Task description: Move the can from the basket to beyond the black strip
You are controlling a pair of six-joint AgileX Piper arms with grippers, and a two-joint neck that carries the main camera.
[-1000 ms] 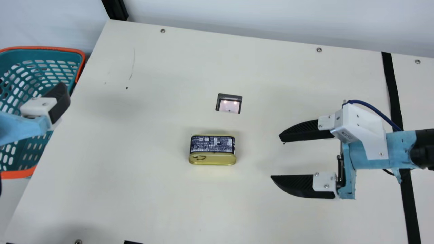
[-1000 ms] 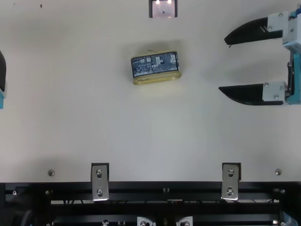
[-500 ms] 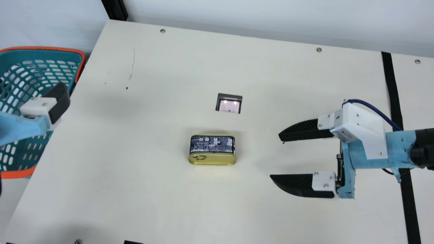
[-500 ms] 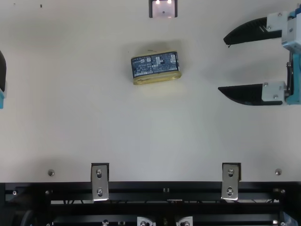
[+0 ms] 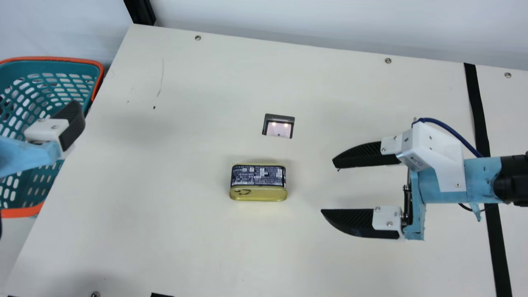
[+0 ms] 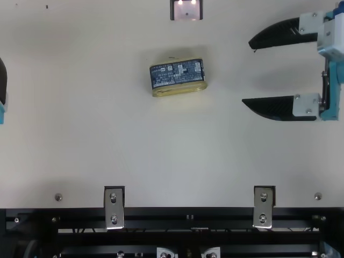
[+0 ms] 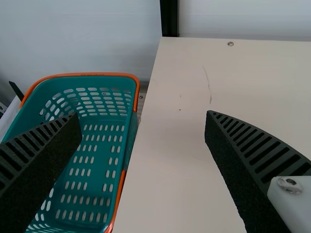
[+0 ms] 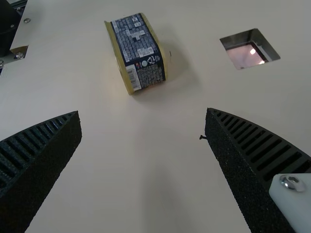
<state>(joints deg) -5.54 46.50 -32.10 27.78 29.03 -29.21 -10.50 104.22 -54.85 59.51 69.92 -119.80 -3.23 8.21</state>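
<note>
At three o'clock from the can [image 5: 258, 181], the right jaws [image 5: 327, 185] gape wide; towards nine, the left jaws [image 5: 49, 134] likewise.

The robot's right gripper [image 5: 327, 185] pointed inward in the main view, its black ribbed fingers [image 5: 363, 156] spread wide, while the left gripper [image 5: 72, 126], near that view's left edge, likewise held its two fingers [image 7: 238, 165] well apart.

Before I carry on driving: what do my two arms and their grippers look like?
The right gripper has black ribbed fingers on white brackets with silver screws, a white housing with a small dark label, light blue parts, a dark blue cable and a black arm section. The left gripper matches: black ribbed fingers, white bracket, light blue body.
</note>
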